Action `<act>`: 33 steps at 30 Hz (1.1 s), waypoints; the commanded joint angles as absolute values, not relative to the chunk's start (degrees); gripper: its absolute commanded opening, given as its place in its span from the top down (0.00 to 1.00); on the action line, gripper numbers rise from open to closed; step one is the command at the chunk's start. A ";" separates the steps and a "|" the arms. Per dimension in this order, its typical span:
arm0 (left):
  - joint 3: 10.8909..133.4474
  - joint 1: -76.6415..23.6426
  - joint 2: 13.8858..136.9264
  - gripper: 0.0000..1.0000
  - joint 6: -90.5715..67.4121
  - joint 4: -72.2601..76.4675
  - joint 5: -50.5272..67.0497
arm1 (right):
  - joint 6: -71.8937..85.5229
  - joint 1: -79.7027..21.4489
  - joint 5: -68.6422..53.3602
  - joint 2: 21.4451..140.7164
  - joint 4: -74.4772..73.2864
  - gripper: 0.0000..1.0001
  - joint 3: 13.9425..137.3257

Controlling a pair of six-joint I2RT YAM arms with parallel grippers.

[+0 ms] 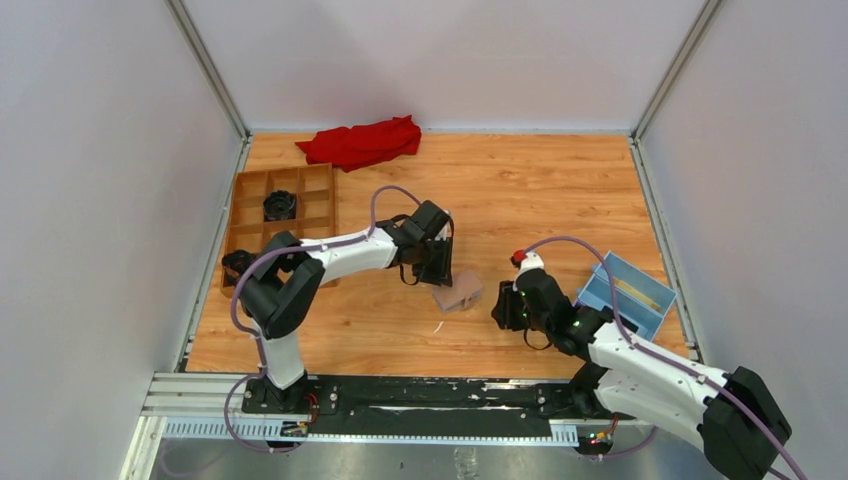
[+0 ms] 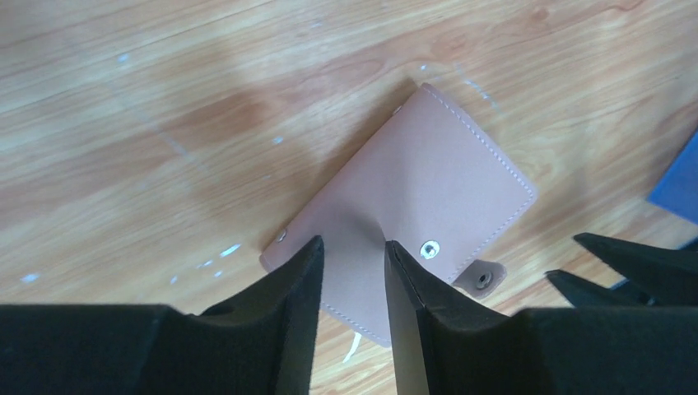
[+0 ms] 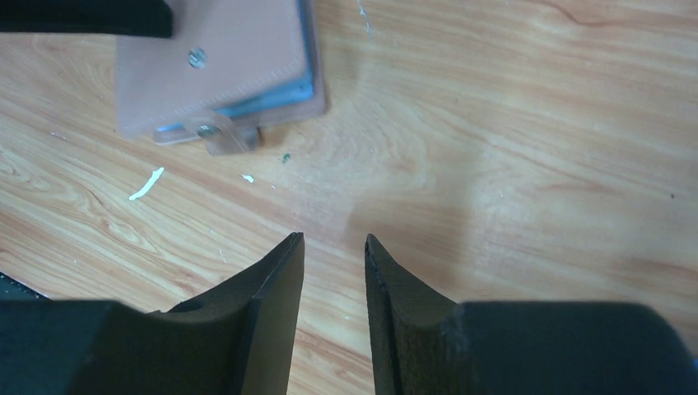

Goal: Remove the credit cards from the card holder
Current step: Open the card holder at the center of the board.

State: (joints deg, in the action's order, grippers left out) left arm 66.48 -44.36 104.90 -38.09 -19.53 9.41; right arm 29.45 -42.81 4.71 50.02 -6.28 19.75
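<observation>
Near the counter's [image 1: 540,190] front edge, the right end effector [image 3: 333,239] hangs narrowly parted over bare wood, holding nothing. Just beyond, mid-counter, the folded card holder [image 2: 420,189] lies flat, snap tab undone. The left end effector [image 2: 354,243] hovers over it, narrowly parted, empty.

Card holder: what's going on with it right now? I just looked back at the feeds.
The card holder lies folded on the table with its snap strap undone, and a sliver of blue-grey lining shows at its edge. The left gripper is right over it, jaws partly apart and holding nothing; I cannot tell whether it touches the cover. The right gripper hangs beside it over bare wood, jaws also apart and empty. No cards are out yet.
</observation>
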 commanded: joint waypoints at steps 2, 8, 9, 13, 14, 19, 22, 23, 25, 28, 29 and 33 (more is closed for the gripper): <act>68.70 -43.94 98.50 0.62 -34.25 -27.18 2.50 | 33.46 -42.75 5.40 47.29 -12.57 0.63 21.76; 68.93 -43.95 90.90 0.60 -32.52 -27.14 0.60 | 33.47 -42.79 3.60 52.18 -8.92 0.62 26.78; 68.93 -43.93 89.85 0.60 -32.45 -27.42 0.16 | 33.35 -42.75 3.14 53.82 -7.94 0.62 28.00; 67.77 -43.37 84.89 0.60 -34.37 -26.96 -1.95 | 35.08 -42.83 -1.56 60.89 -0.76 0.64 29.51; 67.13 -43.07 83.56 0.60 -34.89 -26.38 -1.91 | 35.41 -42.86 -2.48 62.38 1.00 0.64 29.91; 65.86 -42.23 80.17 0.59 -34.55 -27.29 -4.68 | 35.73 -43.14 -2.90 66.99 4.89 0.65 31.77; 66.23 -42.19 80.96 0.60 -34.07 -28.83 -6.04 | 34.98 -43.41 -3.17 70.16 5.80 0.66 33.53; 66.59 -42.19 81.33 0.60 -34.42 -29.66 -6.73 | 34.84 -43.49 -3.47 71.12 5.94 0.66 33.77; 67.00 -42.19 81.60 0.60 -35.29 -30.15 -7.15 | 34.88 -43.52 -4.71 72.66 6.27 0.68 33.41; 66.69 -42.21 81.12 0.60 -35.72 -29.29 -6.79 | 35.26 -43.95 -6.80 73.76 7.51 0.69 30.89; 66.64 -42.19 81.16 0.60 -35.64 -28.97 -6.68 | 35.39 -44.06 -7.26 73.82 7.59 0.70 30.13; 66.83 -42.19 82.50 0.60 -35.31 -28.46 -5.01 | 35.51 -44.38 -7.94 71.41 6.02 0.75 27.14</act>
State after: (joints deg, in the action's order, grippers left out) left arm 67.02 -42.44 81.38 -35.16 -28.86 -5.26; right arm 35.00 -43.46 -6.17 73.34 6.90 30.26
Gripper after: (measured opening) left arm 0.404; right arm 0.274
